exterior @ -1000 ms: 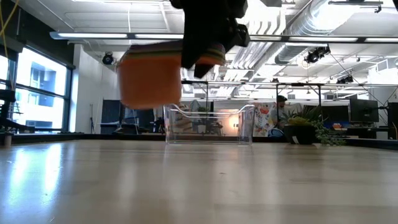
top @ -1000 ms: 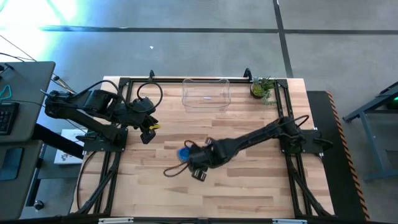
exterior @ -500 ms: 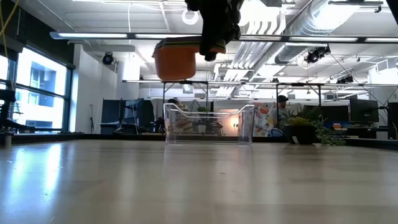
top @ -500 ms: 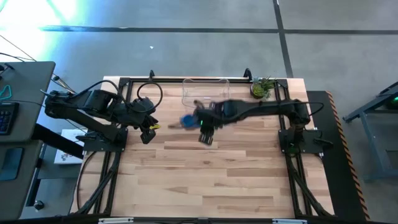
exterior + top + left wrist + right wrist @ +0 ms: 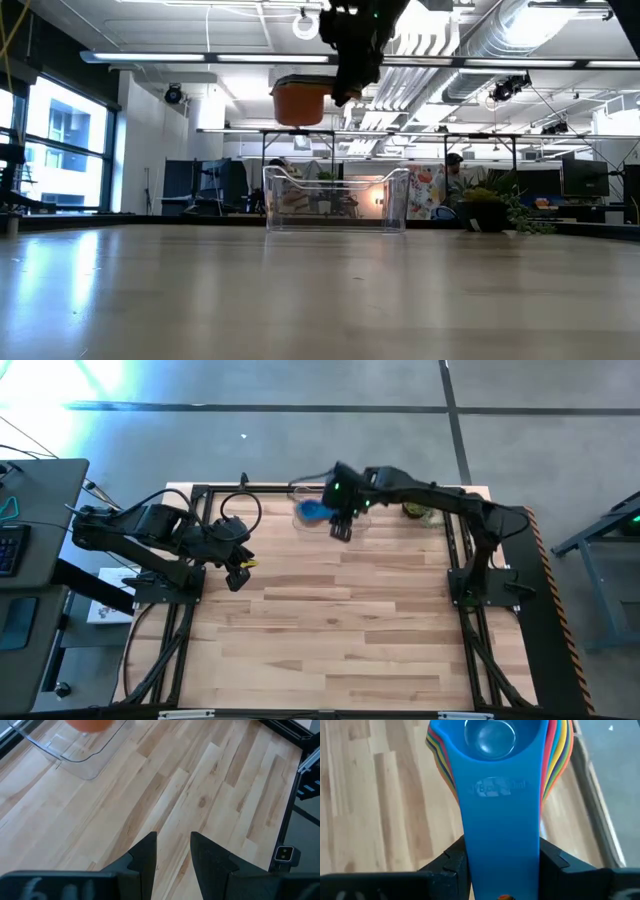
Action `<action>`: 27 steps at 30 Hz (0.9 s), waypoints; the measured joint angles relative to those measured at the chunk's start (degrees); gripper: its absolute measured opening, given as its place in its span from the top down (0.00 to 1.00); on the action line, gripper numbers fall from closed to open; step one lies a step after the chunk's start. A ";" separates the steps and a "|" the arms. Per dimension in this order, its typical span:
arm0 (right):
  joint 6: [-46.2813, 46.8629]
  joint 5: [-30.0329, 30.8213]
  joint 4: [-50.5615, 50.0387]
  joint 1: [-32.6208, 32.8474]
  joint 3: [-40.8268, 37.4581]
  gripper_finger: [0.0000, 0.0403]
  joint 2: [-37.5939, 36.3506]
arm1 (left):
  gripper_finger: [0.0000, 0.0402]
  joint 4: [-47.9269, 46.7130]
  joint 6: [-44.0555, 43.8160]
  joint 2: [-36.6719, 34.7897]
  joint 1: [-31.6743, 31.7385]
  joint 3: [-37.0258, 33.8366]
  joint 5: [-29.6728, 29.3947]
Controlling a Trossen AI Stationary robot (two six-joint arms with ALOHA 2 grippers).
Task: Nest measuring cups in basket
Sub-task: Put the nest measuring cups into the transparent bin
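A nested stack of measuring cups point(image 5: 313, 510), blue on top and orange at the bottom point(image 5: 300, 101), hangs in the air over the clear basket point(image 5: 300, 526) at the table's far edge. My right gripper point(image 5: 332, 515) is shut on the stack. In the low view the stack is well above the basket's rim point(image 5: 335, 172). My left gripper point(image 5: 238, 567) waits open at the table's left side with nothing between its fingers point(image 5: 145, 857). Its wrist view shows one basket corner point(image 5: 75, 750). My right gripper pinches the stacked flat handles point(image 5: 502, 820) between its two fingers point(image 5: 454, 862), one on each long edge. The fingers slant down and run along the handles. The bowls point(image 5: 490, 740) lie beyond the fingertips, openings up, and the stack is lifted clear of table and basket.
A small potted plant point(image 5: 421, 507) stands at the far right corner, right of the basket. Black frame rails point(image 5: 180, 620) run along the table's left and right sides. Bare wooden tabletop point(image 5: 330, 630) fills the middle and near part.
My right gripper has carried the cup stack from the middle of the table toward the far edge and upward, rolling its wrist on the way. The stack has stayed in its hold and now hangs above the basket.
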 joint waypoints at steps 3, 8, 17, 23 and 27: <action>-3.27 -3.32 0.54 -3.88 0.00 0.68 0.00 | 0.72 0.00 0.00 0.00 -0.01 0.01 -0.01; -6.73 -8.22 3.40 -9.96 -1.47 0.68 -0.11 | 0.72 0.00 0.00 0.00 -0.02 0.02 -0.02; -9.24 -15.91 11.78 -16.33 -11.35 0.68 -0.04 | 0.72 0.00 0.00 0.00 -0.02 0.00 -0.02; -9.34 -16.34 18.33 -17.82 -17.87 0.68 -0.03 | 0.72 0.00 0.00 0.00 -0.01 0.01 -0.01; -8.64 -16.48 23.40 -18.24 -23.01 0.68 0.02 | 0.72 0.00 0.00 0.00 -0.02 0.00 -0.01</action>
